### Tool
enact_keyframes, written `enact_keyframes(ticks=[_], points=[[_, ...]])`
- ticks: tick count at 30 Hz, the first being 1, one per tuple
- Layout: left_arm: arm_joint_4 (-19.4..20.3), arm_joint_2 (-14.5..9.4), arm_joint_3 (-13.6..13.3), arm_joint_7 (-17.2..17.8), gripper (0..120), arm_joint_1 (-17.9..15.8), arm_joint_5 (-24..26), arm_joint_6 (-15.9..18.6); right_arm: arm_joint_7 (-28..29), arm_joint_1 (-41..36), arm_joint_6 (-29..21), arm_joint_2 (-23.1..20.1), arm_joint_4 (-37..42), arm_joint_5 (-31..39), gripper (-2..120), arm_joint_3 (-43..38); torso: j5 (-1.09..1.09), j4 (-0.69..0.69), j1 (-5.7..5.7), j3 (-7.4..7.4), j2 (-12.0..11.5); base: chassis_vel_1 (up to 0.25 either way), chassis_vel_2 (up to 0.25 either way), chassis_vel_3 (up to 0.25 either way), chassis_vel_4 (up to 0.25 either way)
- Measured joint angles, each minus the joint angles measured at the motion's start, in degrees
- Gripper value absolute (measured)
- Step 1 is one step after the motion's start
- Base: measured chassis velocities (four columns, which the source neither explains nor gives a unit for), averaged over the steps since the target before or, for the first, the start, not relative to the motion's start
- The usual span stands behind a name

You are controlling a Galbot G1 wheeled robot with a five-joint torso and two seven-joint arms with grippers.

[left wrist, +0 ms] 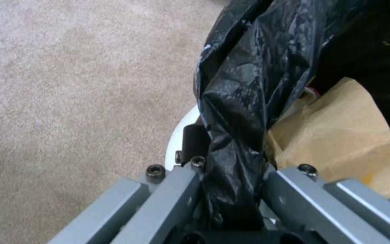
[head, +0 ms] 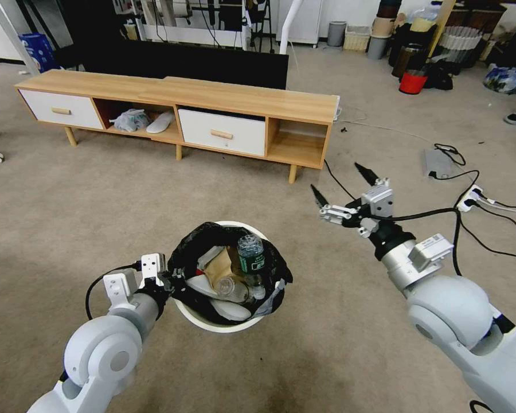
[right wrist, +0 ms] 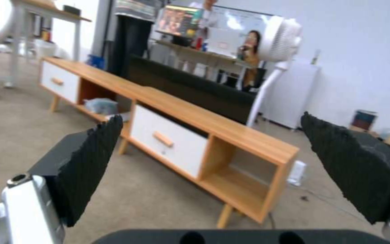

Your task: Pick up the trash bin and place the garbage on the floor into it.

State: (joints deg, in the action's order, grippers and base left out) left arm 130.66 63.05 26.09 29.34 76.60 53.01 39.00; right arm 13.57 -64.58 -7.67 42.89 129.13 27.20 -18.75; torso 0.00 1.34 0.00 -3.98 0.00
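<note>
1. The left claw is clamped on the rim of the trash bin, pinching the black bag that folds over it. The bin lies straight ahead of this claw, its open mouth facing up.
2. Inside the bin, just beyond the left claw's fingers, lies the garbage: a clear bottle with a green label standing upright, a second clear bottle lying on its side, a tan paper piece and some white scraps.
3. The right claw hangs in the air off to the bin's right side, well apart from it. Its two black-tipped fingers are spread wide with nothing between them.
4. The floor around the bin is beige carpet. Black cables cross it beneath and beyond the right claw.
5. The left wrist view shows what the head view cannot: the grey fingers closing on a bunched fold of the black bag, a sliver of the white bin wall beside them, and the tan paper just inside the rim.
6. The right wrist view looks out between the two ridged black pads at a long wooden bench with white drawers, standing well beyond the claw. The head view shows the same bench behind the bin.
</note>
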Motion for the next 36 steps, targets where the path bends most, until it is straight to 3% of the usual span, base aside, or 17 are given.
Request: enact_keyframes(ticks=[7,9,12,29,36], points=[[0.35,-0.01,0.21,0.14,0,0.37,0.07,-0.02,0.14,-6.70,-0.04,2.75,0.55,-3.15,100,-5.80,0.00,0.01,0.00,0.00,0.00,0.000,0.000,0.000,0.000],[0.40,0.05,0.27,0.25,0,0.59,0.10,-0.04,-1.26,-12.86,1.06,5.31,1.21,-7.43,100,-9.92,0.00,0.01,0.00,0.00,0.00,0.000,0.000,0.000,0.000],[0.45,0.05,0.27,0.33,0,0.70,0.11,-0.06,-2.55,-15.20,2.14,6.94,1.34,-11.29,100,-11.99,0.00,0.01,0.00,0.00,0.00,0.000,0.000,0.000,0.000],[0.92,0.30,0.26,0.40,0,1.91,-0.07,-0.07,-5.49,-24.40,6.04,15.63,3.08,-20.80,100,-20.36,0.00,0.00,0.00,0.00,0.00,0.000,0.000,0.000,0.000],[0.97,0.16,0.37,0.40,0,1.71,-0.04,-0.11,-7.12,-27.96,9.10,22.12,3.36,-25.40,100,-21.82,0.00,-0.01,0.00,0.00,0.00,0.000,0.000,0.000,0.000]])
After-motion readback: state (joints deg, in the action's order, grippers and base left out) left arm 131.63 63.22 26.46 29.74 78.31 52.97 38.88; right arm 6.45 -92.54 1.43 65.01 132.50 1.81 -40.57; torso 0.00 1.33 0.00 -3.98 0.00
